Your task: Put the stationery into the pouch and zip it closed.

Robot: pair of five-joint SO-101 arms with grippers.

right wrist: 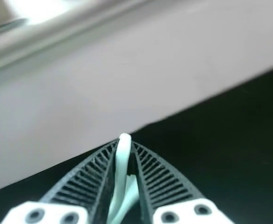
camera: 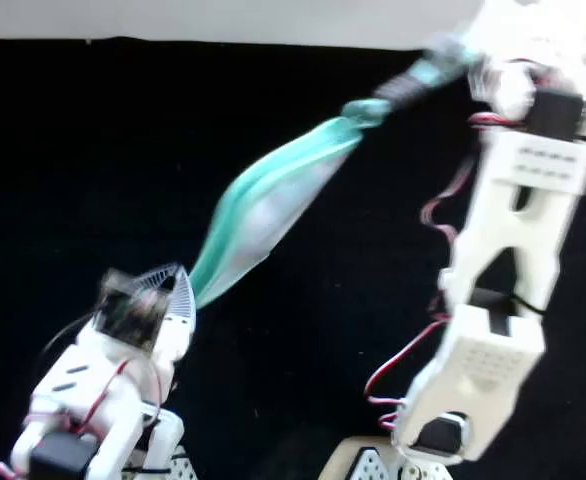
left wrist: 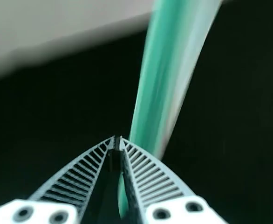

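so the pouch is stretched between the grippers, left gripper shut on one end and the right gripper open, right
Not quite: the right gripper is not open. The right wrist view shows it shut on a pale strip of the pouch. Nor is the pouch stretched between the two: the left gripper is shut beside one end, not on it.

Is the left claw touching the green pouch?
Touching. In the left wrist view the left gripper is shut with the pouch against the back of its right finger, and green fabric showing between its fingers.
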